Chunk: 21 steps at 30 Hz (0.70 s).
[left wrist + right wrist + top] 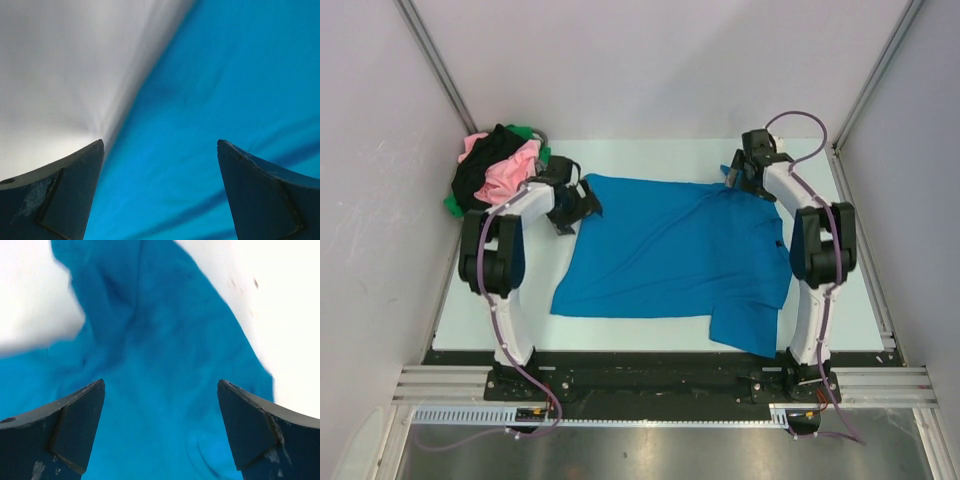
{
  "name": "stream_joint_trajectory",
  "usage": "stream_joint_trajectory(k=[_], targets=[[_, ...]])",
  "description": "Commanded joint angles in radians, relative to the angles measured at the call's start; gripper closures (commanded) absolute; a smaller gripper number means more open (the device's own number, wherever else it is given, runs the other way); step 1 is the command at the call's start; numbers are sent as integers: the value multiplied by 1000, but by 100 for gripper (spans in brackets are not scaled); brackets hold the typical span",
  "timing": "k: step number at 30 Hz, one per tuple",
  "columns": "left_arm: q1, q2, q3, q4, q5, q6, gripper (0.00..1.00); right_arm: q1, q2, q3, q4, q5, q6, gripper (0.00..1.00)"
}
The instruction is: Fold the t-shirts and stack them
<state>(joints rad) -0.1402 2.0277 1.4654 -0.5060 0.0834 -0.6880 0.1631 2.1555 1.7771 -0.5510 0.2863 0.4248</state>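
By blue t-shirt (670, 250) far corners, left hand (583, 210), right hand (738, 180) gaping

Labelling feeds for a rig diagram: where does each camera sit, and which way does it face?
Top external: above, behind the bases, facing down; both arms, blue t-shirt.
Left wrist: facing down past the open left gripper at the shirt's edge.
Right wrist: same, open right gripper, over crumpled shirt.
Shared: all show the shirt.
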Motion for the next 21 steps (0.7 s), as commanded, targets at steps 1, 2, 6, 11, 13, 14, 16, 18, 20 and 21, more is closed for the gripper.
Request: stream_joint_trajectory(k=[1,2,6,11,13,14,16,18,20,21], targets=[[-96,-240,-94,-135,-80,93,0,76,-244,-169,-52,46,-38,0],[-114,-268,-117,-140,-106,108,0,94,-305,-253,-55,47,-43,0],[-200,-366,-217,-155,-180,127,0,206,-404,-408,-66,96,-41,0],[-268,-367,-254,-167,-237,120,0,265,-396,-511,-101,99,9,0],[-283,-342,-258,-169,-263,120,0,265,-385,-559,-75,76,34,0],[-285,-333,-257,-173,-275,122,0,268,-381,-571,-69,65,41,0],[-300,-308,-260,-178,-298,124,0,271,-372,-609,-43,35,49,0],[-311,-291,-263,-181,-326,127,0,274,-365,-639,-18,33,60,0],[-326,-265,-266,-181,-339,130,0,276,-362,-686,3,16,66,0],[-332,-258,-272,-184,-355,128,0,283,-362,-702,17,10,69,1]])
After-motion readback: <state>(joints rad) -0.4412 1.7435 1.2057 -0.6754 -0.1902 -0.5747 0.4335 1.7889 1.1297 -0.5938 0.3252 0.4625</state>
